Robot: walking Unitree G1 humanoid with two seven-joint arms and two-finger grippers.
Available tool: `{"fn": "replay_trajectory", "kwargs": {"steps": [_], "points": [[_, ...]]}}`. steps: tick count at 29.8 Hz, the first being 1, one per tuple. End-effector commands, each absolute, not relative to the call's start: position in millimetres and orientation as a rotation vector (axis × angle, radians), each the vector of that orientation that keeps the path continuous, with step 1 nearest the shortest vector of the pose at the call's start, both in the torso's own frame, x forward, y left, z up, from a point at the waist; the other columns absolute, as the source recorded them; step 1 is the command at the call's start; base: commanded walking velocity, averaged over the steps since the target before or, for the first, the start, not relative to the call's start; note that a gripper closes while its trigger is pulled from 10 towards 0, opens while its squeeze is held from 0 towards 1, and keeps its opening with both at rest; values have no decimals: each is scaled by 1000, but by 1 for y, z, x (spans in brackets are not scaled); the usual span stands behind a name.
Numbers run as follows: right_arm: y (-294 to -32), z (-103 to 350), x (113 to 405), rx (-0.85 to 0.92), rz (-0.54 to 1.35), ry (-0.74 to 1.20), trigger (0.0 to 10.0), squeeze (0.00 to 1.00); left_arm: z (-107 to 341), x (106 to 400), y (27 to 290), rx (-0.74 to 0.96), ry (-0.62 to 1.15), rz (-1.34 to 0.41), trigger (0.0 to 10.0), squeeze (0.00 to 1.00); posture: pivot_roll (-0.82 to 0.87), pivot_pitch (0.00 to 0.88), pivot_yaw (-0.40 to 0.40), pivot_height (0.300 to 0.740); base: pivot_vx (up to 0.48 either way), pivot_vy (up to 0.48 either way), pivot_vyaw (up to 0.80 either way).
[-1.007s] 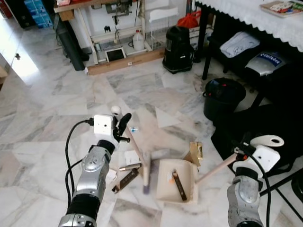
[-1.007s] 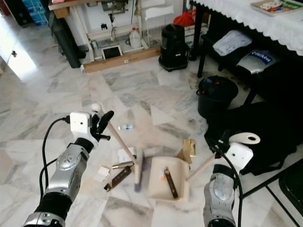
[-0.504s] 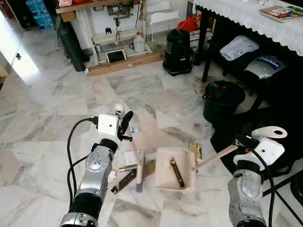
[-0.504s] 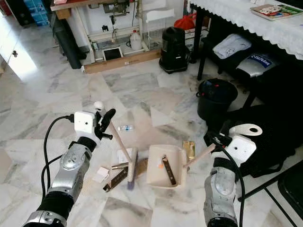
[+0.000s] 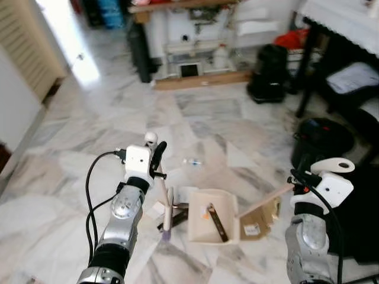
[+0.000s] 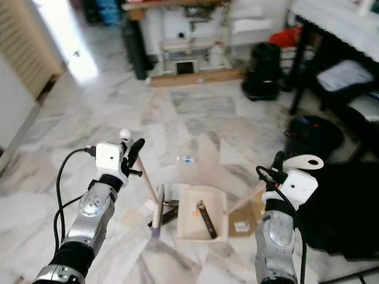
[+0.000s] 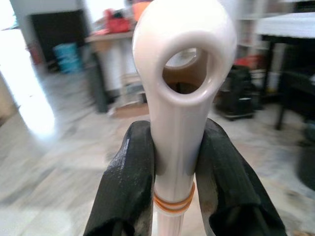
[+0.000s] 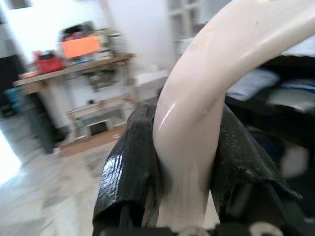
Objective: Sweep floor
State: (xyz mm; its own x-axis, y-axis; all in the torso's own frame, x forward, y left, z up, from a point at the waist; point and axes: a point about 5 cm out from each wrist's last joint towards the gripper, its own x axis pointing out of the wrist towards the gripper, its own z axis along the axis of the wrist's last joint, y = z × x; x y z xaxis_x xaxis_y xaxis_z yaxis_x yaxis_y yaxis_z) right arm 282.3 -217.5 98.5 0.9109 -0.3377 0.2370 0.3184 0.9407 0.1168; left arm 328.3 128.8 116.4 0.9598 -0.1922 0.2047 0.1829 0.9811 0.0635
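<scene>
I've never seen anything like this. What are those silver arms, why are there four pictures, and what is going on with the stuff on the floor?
This is a walking household robot sweeping a marble floor. Two pictures come from the camera eyes in its head, looking down; the other two come from cameras on its wrists, looking along the black fingers. The left gripper is shut on the cream handle of a small broom, whose brush end rests on the floor. The right gripper is shut on the long handle of a cream dustpan. A dark stick-like piece already lies in the pan. Paper scraps and a flattened cardboard box lie around it, and a black bin stands nearby.
</scene>
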Motion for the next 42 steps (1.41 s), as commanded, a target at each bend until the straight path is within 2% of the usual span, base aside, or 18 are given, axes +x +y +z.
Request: {"fn": "replay_trajectory", "kwargs": {"steps": [1,8,16,24,42], "points": [[-212,114,287,89,-307,-320,10000,0,124,331,133,41,-255,-162,10000,0,-142,0,44,740,0,0,800],[-210,121,293,63,-268,-329,10000,0,124,332,138,65,-260,-145,10000,0,-133,0,28,740,0,0,800],[-210,127,295,13,-231,-334,10000,0,121,324,161,118,-260,-73,10000,0,-115,0,18,740,0,0,800],[-206,130,299,-1,-212,-333,10000,0,123,326,152,101,-260,-80,10000,0,-121,0,28,740,0,0,800],[-202,131,299,25,-217,-335,10000,0,124,326,154,117,-250,-88,10000,0,-110,0,48,740,0,0,800]]}}
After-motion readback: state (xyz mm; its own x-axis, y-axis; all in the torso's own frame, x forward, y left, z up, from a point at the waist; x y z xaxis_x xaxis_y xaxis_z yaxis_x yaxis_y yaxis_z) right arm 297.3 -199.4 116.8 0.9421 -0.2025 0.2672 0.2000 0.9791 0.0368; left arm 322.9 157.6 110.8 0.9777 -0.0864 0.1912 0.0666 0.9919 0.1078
